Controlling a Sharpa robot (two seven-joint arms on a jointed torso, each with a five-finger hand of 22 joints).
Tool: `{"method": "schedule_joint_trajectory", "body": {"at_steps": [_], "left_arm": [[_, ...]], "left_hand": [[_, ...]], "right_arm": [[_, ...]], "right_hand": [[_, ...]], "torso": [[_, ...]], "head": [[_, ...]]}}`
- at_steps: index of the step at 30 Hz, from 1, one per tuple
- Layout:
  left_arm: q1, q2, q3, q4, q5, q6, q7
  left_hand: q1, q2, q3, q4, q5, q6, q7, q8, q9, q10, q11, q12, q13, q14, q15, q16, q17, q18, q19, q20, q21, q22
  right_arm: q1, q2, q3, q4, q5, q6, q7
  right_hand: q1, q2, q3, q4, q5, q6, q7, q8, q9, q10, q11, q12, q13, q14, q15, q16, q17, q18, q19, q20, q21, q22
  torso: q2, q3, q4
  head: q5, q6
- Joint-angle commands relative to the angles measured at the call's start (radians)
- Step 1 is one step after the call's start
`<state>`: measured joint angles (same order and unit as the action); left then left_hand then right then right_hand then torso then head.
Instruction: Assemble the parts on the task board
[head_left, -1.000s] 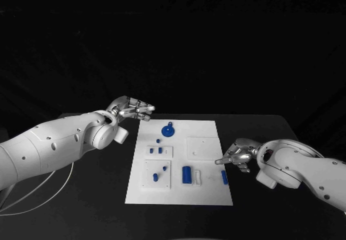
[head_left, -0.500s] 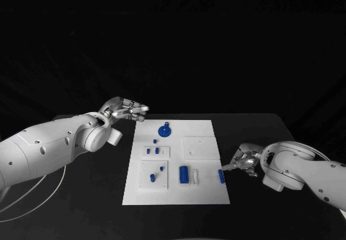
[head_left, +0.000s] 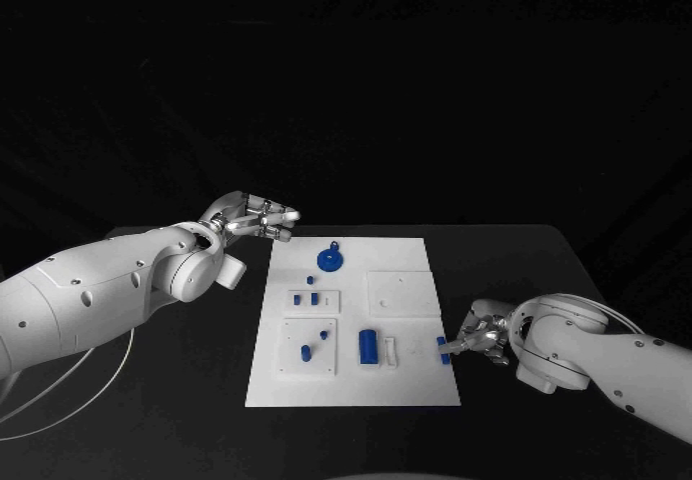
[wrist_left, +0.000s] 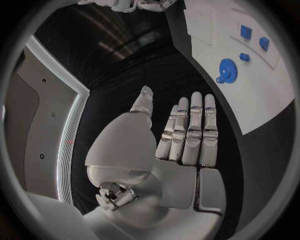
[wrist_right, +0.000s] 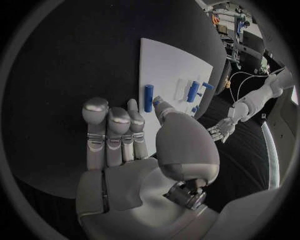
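Head view: right hand (head_left: 482, 337) beside blue peg (head_left: 443, 347) at task board (head_left: 411, 392) edge, fingers parted, empty, poised for pickup; left hand (head_left: 257, 220) open, idle, clear of board.

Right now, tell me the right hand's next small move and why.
Probably close the fingers on the small blue peg at the task board right edge. The right hand sits beside it, thumb tip near it, apparently not yet gripping it.

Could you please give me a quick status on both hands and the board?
Left hand open, beside white task board. Right hand open, fingertips at small blue peg on board's right edge. Nothing blocking.
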<state>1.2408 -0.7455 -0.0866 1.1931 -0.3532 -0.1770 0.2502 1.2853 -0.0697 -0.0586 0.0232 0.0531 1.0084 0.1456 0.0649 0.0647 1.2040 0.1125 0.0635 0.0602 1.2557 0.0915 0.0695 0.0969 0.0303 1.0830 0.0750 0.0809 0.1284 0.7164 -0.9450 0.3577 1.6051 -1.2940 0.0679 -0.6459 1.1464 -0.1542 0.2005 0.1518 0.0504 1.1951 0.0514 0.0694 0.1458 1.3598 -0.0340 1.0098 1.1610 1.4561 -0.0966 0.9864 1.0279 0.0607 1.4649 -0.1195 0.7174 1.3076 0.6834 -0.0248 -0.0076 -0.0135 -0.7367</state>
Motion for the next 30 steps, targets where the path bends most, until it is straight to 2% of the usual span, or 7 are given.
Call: {"method": "schedule_joint_trajectory", "body": {"at_steps": [1,7,12,16,22,25,30], "left_arm": [[0.0,0.002,0.001,0.003,0.002,0.017,0.014],[0.0,0.002,0.0,0.002,0.002,0.02,0.011],[0.0,0.003,0.0,0.001,0.002,0.022,0.011],[0.0,0.003,0.0,0.0,0.002,0.022,0.01],[0.0,0.002,0.0,-0.002,0.002,0.021,0.009],[0.0,0.001,0.0,-0.003,0.002,0.022,0.008],[0.0,0.0,0.0,-0.004,0.002,0.022,0.007]], "left_hand": [[-0.004,-0.008,0.001,0.007,-0.002,-0.007,0.001,0.0,0.001,-0.007,-0.002,-0.002,0.001,-0.006,0.0,-0.003,-0.001,-0.006,-0.006,-0.001,0.004,-0.002],[-0.004,-0.007,0.001,0.008,-0.002,-0.007,0.001,0.0,0.001,-0.007,-0.002,-0.002,0.001,-0.007,0.0,-0.004,-0.002,-0.005,-0.006,0.0,0.004,-0.002],[-0.009,-0.009,0.0,0.013,-0.002,-0.01,0.002,0.0,0.001,-0.009,-0.001,-0.002,0.001,-0.009,0.001,-0.003,-0.002,-0.005,-0.006,0.0,0.004,-0.003],[-0.009,-0.009,0.0,0.013,-0.002,-0.01,0.002,0.0,0.001,-0.009,-0.001,-0.002,0.001,-0.009,0.001,-0.003,-0.002,-0.005,-0.006,0.0,0.004,-0.003],[-0.008,-0.008,0.003,0.015,-0.001,-0.011,0.002,0.0,0.001,-0.009,-0.001,-0.002,0.001,-0.009,0.001,-0.003,-0.002,-0.004,-0.006,0.001,0.005,-0.003],[-0.017,-0.004,0.001,0.023,-0.001,-0.011,0.002,0.0,0.001,-0.009,-0.001,-0.002,0.002,-0.009,0.001,-0.003,-0.001,-0.004,-0.005,0.001,0.005,-0.003],[-0.02,-0.005,0.002,0.027,-0.001,-0.012,0.002,0.0,0.001,-0.01,-0.001,-0.002,0.002,-0.009,0.001,-0.003,-0.001,-0.003,-0.006,0.001,0.005,-0.004]], "right_arm": [[-0.006,0.013,0.0,-0.007,-0.022,0.014,-0.015],[-0.01,0.032,-0.001,-0.019,-0.037,0.009,-0.013],[-0.013,0.044,-0.002,-0.025,-0.041,0.006,-0.011],[-0.016,0.049,-0.003,-0.027,-0.046,-0.003,-0.011],[-0.018,0.05,-0.004,-0.03,-0.048,-0.024,-0.008],[-0.018,0.048,-0.004,-0.031,-0.049,-0.046,0.002],[-0.019,0.043,-0.003,-0.029,-0.047,-0.07,0.012]], "right_hand": [[-0.002,-0.01,0.001,0.005,-0.002,0.007,-0.001,-0.005,-0.001,-0.007,-0.003,-0.005,-0.001,0.001,0.006,-0.007,0.002,-0.008,0.056,0.004,-0.004,0.07],[0.007,-0.006,0.005,0.001,-0.002,0.012,-0.003,-0.004,0.0,-0.005,-0.004,-0.002,0.001,0.001,0.006,-0.006,0.003,-0.008,0.056,0.003,-0.004,0.07],[0.058,0.018,0.042,-0.043,-0.002,0.018,-0.007,-0.005,0.002,-0.004,-0.007,0.0,0.002,0.001,0.004,-0.005,0.004,-0.009,0.056,0.003,-0.001,0.071],[0.118,0.054,0.138,-0.155,0.023,0.024,-0.008,-0.006,0.002,-0.007,-0.008,0.001,0.003,0.001,0.004,-0.006,0.002,-0.011,0.056,0.003,0.0,0.072],[0.048,0.101,0.256,-0.342,0.118,0.044,-0.002,-0.005,0.023,-0.012,-0.006,0.0,-0.003,0.0,0.006,-0.007,-0.004,-0.01,0.055,0.006,0.002,0.076],[0.013,0.114,0.317,-0.402,0.125,0.058,-0.004,-0.006,0.043,-0.008,-0.006,-0.003,-0.009,-0.001,0.008,-0.01,-0.011,-0.01,0.055,0.007,0.003,0.078],[-0.015,0.119,0.336,-0.426,0.146,0.063,-0.005,-0.005,0.064,-0.003,-0.008,0.002,-0.011,0.0,0.007,-0.01,-0.018,-0.01,0.055,0.007,0.002,0.078]], "torso": [[-0.001,0.0009,-0.0009],[0.0,0.0008,-0.0011],[0.0,0.0004,-0.0008],[0.0,0.0001,-0.0011],[-0.001,0.0,-0.0009],[-0.001,0.0002,-0.0013],[-0.001,0.0002,-0.0018]], "head": [[0.002,-0.004],[0.004,-0.008],[0.003,-0.011],[0.004,-0.012],[0.003,-0.013],[0.004,-0.012],[0.005,-0.012]]}}
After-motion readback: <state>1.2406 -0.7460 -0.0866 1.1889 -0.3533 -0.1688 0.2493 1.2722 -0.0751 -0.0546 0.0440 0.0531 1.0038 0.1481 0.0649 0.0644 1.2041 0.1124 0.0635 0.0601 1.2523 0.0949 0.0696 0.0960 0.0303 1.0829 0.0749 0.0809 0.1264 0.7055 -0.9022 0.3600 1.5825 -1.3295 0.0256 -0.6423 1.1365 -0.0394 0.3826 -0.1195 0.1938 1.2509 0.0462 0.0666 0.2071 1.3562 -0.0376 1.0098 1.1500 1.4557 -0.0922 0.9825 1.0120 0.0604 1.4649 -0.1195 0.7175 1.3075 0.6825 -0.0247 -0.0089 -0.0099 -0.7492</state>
